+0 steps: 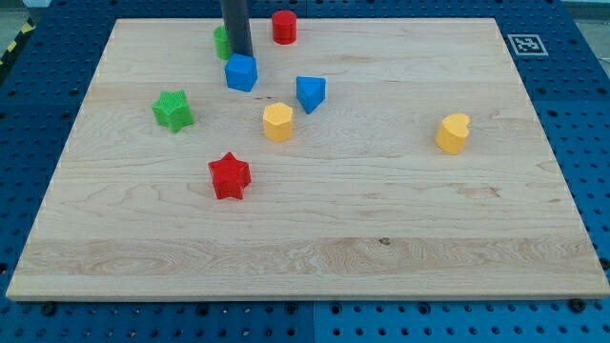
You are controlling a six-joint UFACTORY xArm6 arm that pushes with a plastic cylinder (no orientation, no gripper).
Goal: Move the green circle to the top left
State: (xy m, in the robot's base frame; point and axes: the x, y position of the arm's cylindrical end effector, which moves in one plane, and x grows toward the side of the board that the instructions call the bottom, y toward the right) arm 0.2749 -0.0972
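Note:
The green circle sits near the view's top, left of centre, and the dark rod covers most of its right side. My tip rests against the green circle's right edge, just above the blue cube. The rod rises out of the view's top.
A red cylinder stands right of the rod at the top. A green star lies at the left. A blue wedge, a yellow hexagon and a red star lie mid-board. A yellow heart lies at the right. The wooden board has blue pegboard around it.

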